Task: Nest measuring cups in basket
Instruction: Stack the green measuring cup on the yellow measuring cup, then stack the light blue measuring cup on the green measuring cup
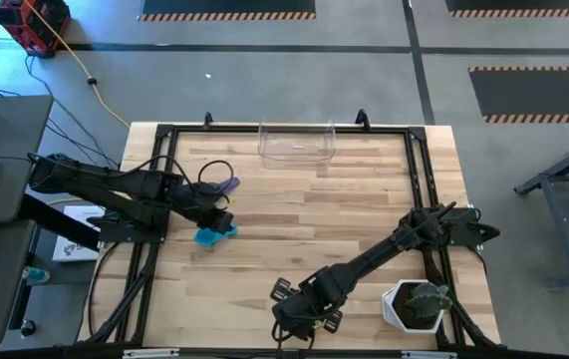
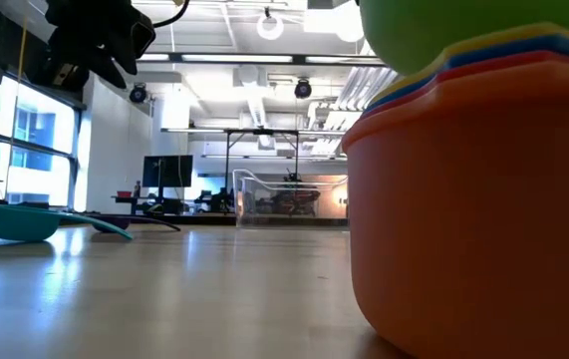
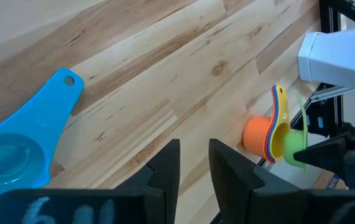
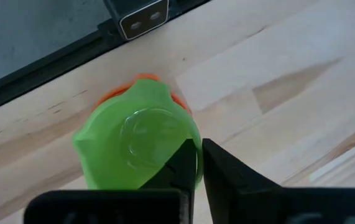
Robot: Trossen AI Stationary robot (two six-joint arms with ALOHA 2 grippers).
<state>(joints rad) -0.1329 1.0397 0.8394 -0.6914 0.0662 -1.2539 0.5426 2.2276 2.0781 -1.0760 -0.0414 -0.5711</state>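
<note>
Orange-bottomed cup stack (image 2: 483,199) green-topped under right jaws nearly shut on its rim, left jaws slightly apart above light blue cup (image 3: 15,149).

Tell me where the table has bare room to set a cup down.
Widest bare patch: mid-table, between the basket, the light blue cup and the right arm. Also bare: the strip from the basket's right side down toward the plant pot. Crowded: the left side by the left claw and purple cup, and the near edge around the cup stack.

Both arms are dark, built of chunky jointed segments. A black cable loops off the left arm (image 1: 115,184) above the bench (image 1: 324,209). Each claw ends in two flat, angular black fingers (image 3: 165,171).
</note>
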